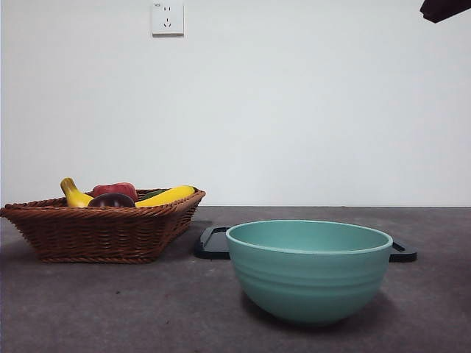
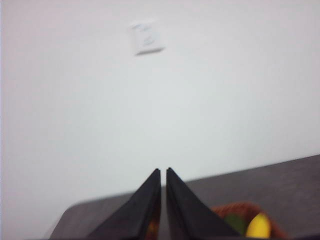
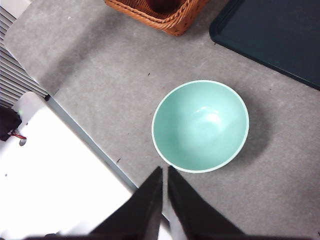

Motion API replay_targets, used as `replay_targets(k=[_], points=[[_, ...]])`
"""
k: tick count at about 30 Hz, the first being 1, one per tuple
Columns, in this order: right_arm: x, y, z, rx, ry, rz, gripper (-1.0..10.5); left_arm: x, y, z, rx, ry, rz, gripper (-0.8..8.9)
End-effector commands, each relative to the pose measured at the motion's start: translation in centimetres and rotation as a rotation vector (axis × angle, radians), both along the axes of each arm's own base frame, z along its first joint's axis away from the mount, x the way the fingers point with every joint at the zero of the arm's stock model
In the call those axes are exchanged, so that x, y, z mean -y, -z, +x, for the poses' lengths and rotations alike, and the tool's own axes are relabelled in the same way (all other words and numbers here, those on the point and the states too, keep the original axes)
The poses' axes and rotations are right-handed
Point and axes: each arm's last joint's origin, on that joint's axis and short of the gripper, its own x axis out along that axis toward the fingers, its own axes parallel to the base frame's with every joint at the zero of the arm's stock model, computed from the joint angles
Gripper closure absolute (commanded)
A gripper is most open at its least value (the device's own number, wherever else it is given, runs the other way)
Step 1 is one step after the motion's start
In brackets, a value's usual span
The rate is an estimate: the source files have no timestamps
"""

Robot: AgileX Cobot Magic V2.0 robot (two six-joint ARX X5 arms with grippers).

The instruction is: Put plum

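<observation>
While the left gripper moves, the lineup:
Plum: round, glossy dark maroon plum [image 1: 112, 200] sits in the brown woven wicker basket [image 1: 103, 232], beside a red fruit [image 1: 115, 190] and yellow bananas [image 1: 166, 195].
Handling: probably light, firm, slick; take it across its widest part.
Bowl: empty teal ceramic bowl [image 1: 309, 271] waits near the basket.
Left gripper [image 2: 163, 172]: jaws pressed together, empty, short of the basket.
Right gripper [image 3: 165, 171]: closed too, on the near side of the bowl.

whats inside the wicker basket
In the wicker basket: the dark plum, a red fruit, yellow bananas and something green. Its wall hides anything lying lower.
</observation>
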Motion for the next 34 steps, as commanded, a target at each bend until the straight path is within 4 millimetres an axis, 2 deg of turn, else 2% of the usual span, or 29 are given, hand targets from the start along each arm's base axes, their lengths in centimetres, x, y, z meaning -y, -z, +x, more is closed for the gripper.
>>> replay_targets(k=[1,6,13,21,34], points=[[-0.1,-0.6,0.0,0.028,-0.015,0.011,9.4,-0.2,2.3,-0.2,-0.009,-0.038,-0.011,7.98],[-0.1,-0.6,0.0,0.028,-0.015,0.011,9.4,-0.3,6.5,-0.1,-0.063,-0.049,-0.026,7.98],[-0.1,-0.6,0.0,0.028,-0.015,0.011,9.4,-0.3,10.4,0.4,-0.145,-0.051,-0.060,7.98],[-0.1,-0.6,0.0,0.028,-0.015,0.011,9.4,-0.3,12.8,0.5,-0.230,-0.054,-0.057,7.98],[-0.1,-0.6,0.0,0.028,-0.015,0.011,9.4,-0.3,15.2,0.6,-0.379,-0.057,-0.074,7.98]])
